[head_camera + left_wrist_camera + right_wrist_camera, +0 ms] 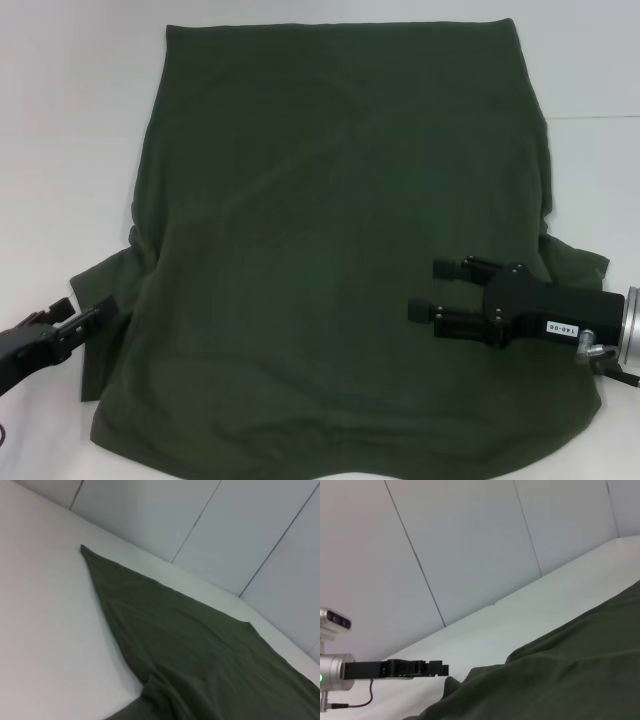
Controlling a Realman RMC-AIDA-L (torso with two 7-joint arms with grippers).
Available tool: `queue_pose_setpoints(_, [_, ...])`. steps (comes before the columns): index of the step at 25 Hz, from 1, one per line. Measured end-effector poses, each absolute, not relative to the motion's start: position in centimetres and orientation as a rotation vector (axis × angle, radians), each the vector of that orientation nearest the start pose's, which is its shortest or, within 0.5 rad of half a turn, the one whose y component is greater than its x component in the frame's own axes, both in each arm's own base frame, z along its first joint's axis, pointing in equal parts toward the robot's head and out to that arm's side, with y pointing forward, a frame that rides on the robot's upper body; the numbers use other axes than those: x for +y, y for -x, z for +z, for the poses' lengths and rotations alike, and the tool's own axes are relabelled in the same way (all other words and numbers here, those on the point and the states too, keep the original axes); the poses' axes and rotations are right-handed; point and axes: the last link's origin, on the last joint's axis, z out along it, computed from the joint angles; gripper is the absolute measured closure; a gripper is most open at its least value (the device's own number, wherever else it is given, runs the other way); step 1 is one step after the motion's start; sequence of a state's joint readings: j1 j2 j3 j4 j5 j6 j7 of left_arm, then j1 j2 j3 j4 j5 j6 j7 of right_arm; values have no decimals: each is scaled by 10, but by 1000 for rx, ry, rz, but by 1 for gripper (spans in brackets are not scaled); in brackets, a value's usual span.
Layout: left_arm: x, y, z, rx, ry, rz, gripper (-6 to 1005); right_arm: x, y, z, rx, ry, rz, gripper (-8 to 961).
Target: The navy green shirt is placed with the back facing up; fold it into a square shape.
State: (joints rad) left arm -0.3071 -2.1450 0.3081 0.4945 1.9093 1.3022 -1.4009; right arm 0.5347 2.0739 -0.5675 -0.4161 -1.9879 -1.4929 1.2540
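Note:
The navy green shirt lies spread flat on the white table, plain side up, with its hem at the far edge. My right gripper hovers over the shirt's right side near the right sleeve. It is open, with its fingers pointing left and nothing between them. My left gripper sits low at the near left, at the outer edge of the left sleeve, open. The left wrist view shows only the shirt on the table. The right wrist view shows the shirt and, farther off, the left gripper.
Bare white table runs to the left and right of the shirt. A panelled white wall stands behind the table's far edge. The shirt's near edge reaches close to the table's front.

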Motion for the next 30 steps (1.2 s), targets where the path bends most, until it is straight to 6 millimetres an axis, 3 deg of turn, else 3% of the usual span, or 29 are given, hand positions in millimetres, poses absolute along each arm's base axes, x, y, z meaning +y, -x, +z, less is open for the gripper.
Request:
queue_pose_setpoints(9, [261, 374, -6, -1273, 1969, -805, 124, 317, -280, -27, 773, 2614, 829, 68])
queue_pose_setpoints(19, [268, 368, -15, -1262, 2008, -781, 124, 315, -281, -29, 781, 2613, 833, 68])
queue_pose_setpoints(30, [266, 372, -3, -1239, 1990, -780, 125, 314, -281, -30, 785, 2614, 836, 68])
